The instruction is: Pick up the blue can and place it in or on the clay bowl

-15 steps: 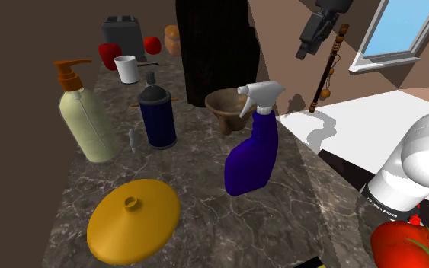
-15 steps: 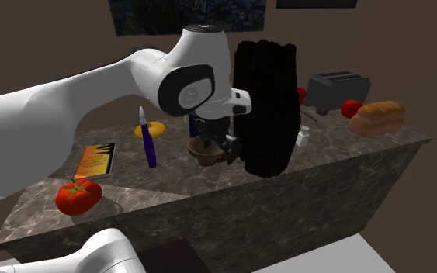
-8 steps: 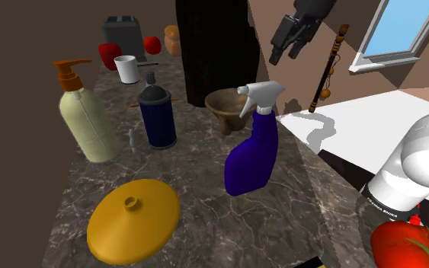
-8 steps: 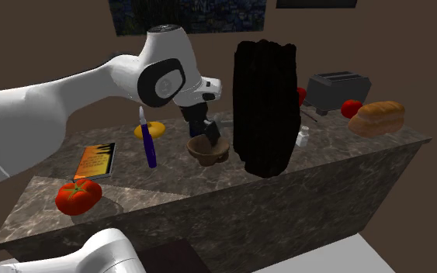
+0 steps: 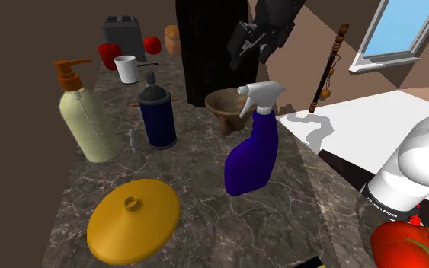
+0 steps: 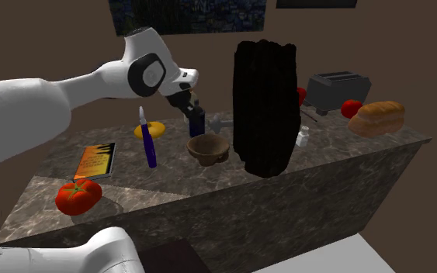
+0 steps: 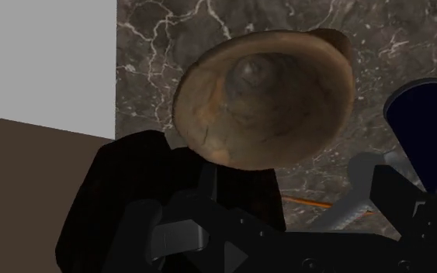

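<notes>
The blue can (image 5: 158,116) is a dark blue cylinder with a black cap, upright on the marble counter. It also shows behind the hand in the second exterior view (image 6: 197,122) and beside the bowl in the wrist view (image 7: 430,128). The brown clay bowl (image 5: 226,109) (image 6: 208,149) (image 7: 267,97) stands empty to the can's right in the shoulder view. My gripper (image 5: 249,44) (image 6: 184,103) (image 7: 271,203) hovers high over the bowl, open, holding nothing. It is well above and to the right of the can in the shoulder view.
A tall black mass (image 5: 212,38) (image 6: 265,108) rises just behind the bowl. A blue spray bottle (image 5: 252,148) stands in front of it. A soap dispenser (image 5: 87,114), yellow lid (image 5: 134,218), white mug (image 5: 127,68), toaster (image 5: 123,32) and tomato (image 5: 411,244) share the counter.
My gripper has swung from beyond the counter's edge toward the shoulder view's left and lower, ending over the bowl. No object on the counter has moved.
</notes>
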